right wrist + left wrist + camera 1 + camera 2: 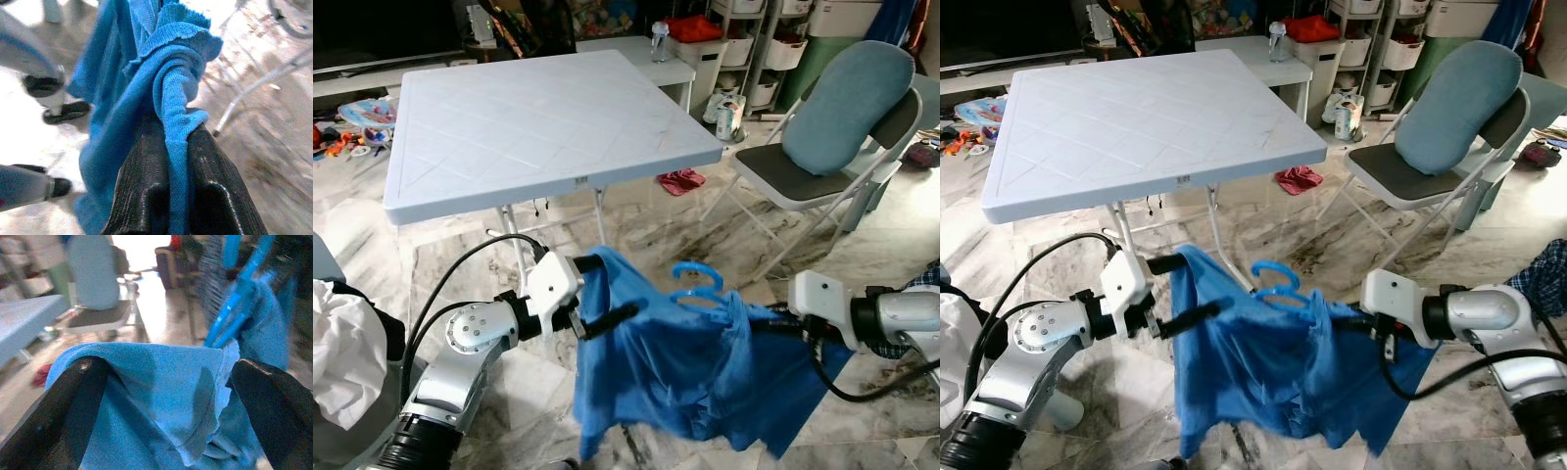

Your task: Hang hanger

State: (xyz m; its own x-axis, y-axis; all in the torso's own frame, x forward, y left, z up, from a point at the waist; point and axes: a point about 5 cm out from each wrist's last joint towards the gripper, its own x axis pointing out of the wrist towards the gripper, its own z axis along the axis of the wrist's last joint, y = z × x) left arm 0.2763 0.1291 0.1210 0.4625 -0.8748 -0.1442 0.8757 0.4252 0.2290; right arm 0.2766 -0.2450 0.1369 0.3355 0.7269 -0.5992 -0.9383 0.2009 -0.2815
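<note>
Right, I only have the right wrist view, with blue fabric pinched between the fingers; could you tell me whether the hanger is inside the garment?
Observer: Yes, the blue hanger sits in the blue garment, and its hook sticks up out of the top.
Operator: Thank you. What is the left hand doing?
Observer: The left hand is open, its fingers spread wide, with the garment's other edge hanging between them.
Operator: And what lies ahead of us, please?
Observer: A white folding table stands straight ahead, and a folding chair with a blue cushion is to its right.
</note>
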